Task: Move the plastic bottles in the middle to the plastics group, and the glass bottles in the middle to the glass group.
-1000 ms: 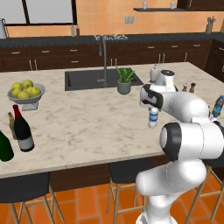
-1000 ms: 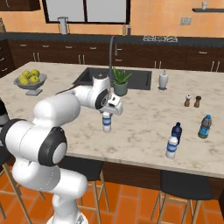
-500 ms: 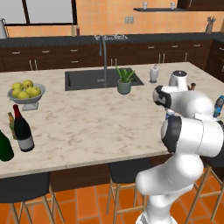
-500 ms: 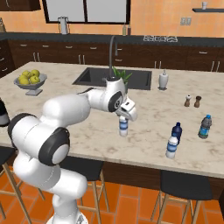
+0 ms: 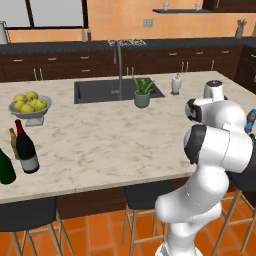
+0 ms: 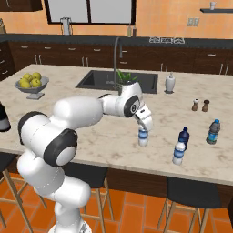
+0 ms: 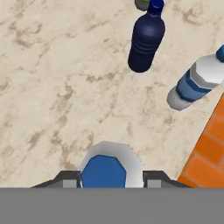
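The claw [image 6: 144,128] is clamping the clear blue-capped bottle [image 6: 143,137] by its neck, carrying it upright just above the marble bench [image 6: 91,132]. From the hand camera its blue cap [image 7: 104,171] is showing between the two fingertips. Just beside it the dark blue bottle [image 6: 183,136] and another clear bottle with a blue label [image 6: 179,153] are standing close together near the bench's front edge. The fruit bowl [image 5: 30,112] is holding yellow lemons [image 5: 29,103]. The red-topped wine bottle [image 5: 25,148] is standing beside the dark green bottle [image 5: 6,167].
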